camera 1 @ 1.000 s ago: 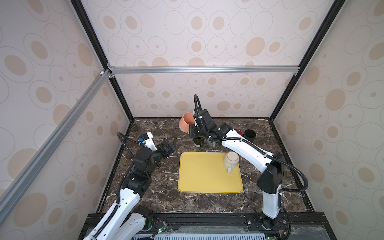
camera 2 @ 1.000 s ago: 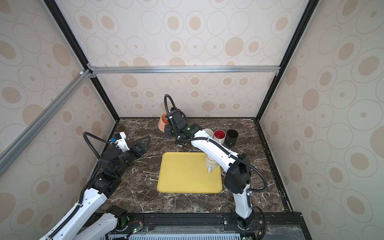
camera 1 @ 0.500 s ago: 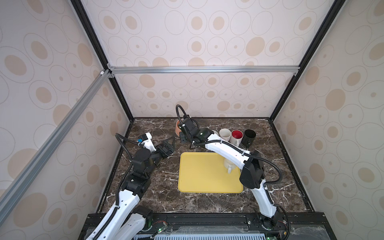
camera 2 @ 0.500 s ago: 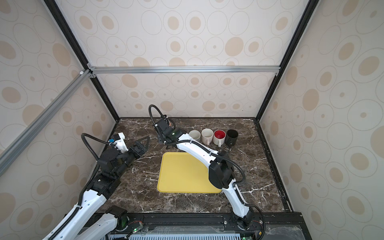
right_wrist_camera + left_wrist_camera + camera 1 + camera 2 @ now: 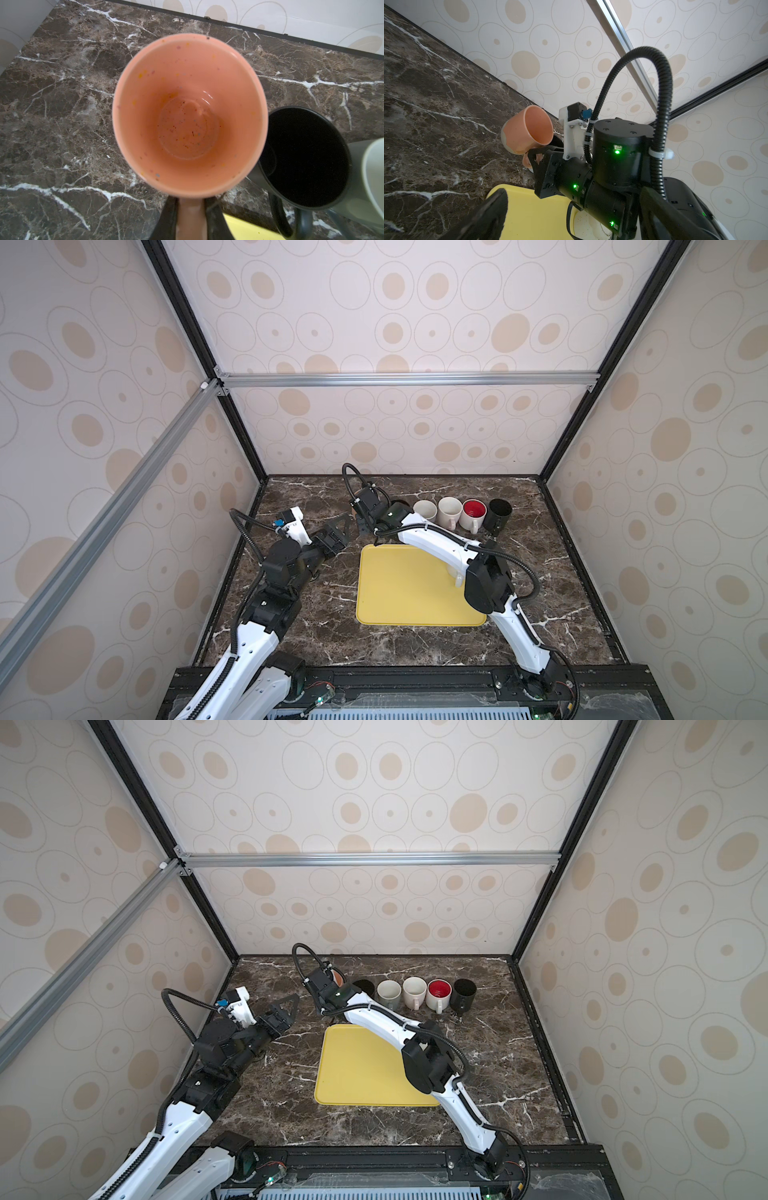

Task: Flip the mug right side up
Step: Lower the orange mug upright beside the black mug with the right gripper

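The mug is pink-orange, with tiny dots inside and a pale bottom. Nothing is in it. It is held by its handle in the right gripper. Its mouth is turned mostly up, a little tilted. It is found at the far side, left of the middle.

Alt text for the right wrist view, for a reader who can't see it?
A peach mug fills the middle, its open mouth facing the camera, its handle pinched by the right gripper. Beside it stand a black mug and a pale mug on the dark marble table.
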Action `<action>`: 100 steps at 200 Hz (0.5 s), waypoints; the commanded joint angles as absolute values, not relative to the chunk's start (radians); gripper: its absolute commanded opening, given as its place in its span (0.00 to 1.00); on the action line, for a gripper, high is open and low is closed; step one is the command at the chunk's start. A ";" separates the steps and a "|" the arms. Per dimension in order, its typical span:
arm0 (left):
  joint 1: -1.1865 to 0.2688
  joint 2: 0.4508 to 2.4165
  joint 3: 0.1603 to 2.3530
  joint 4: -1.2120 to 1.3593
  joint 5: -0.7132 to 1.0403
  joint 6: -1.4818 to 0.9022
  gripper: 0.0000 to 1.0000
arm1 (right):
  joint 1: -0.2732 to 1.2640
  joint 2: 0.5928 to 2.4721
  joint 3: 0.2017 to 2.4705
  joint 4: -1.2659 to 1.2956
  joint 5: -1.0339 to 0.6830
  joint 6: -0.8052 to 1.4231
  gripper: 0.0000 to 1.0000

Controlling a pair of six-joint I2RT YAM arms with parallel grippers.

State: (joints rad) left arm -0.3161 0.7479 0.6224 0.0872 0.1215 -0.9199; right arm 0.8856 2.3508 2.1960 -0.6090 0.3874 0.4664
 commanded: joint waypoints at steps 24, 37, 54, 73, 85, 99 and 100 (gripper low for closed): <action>-0.305 0.735 0.615 0.095 0.138 -0.910 1.00 | 0.886 2.372 2.271 -0.563 0.444 0.477 0.00; -0.305 0.733 0.612 0.094 0.141 -0.910 1.00 | 0.887 2.387 2.288 -0.578 0.446 0.476 0.00; -0.305 0.730 0.608 0.098 0.143 -0.910 1.00 | 0.884 2.401 2.289 -0.583 0.438 0.481 0.00; -0.303 0.727 0.603 0.101 0.143 -0.910 1.00 | 0.882 2.413 2.288 -0.589 0.433 0.492 0.00; -0.303 0.727 0.599 0.104 0.144 -0.911 1.00 | 0.882 2.419 2.284 -0.592 0.441 0.495 0.00; -0.303 0.726 0.596 0.105 0.147 -0.914 1.00 | 0.878 2.422 2.278 -0.593 0.442 0.496 0.00; -0.303 0.727 0.597 0.106 0.147 -0.914 1.00 | 0.878 2.421 2.277 -0.593 0.442 0.496 0.00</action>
State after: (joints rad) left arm -0.3138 0.7399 0.5964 0.0883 0.1341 -0.9203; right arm 0.8841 2.4199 2.2375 -0.6296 0.3943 0.4767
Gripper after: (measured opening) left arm 0.999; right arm 0.186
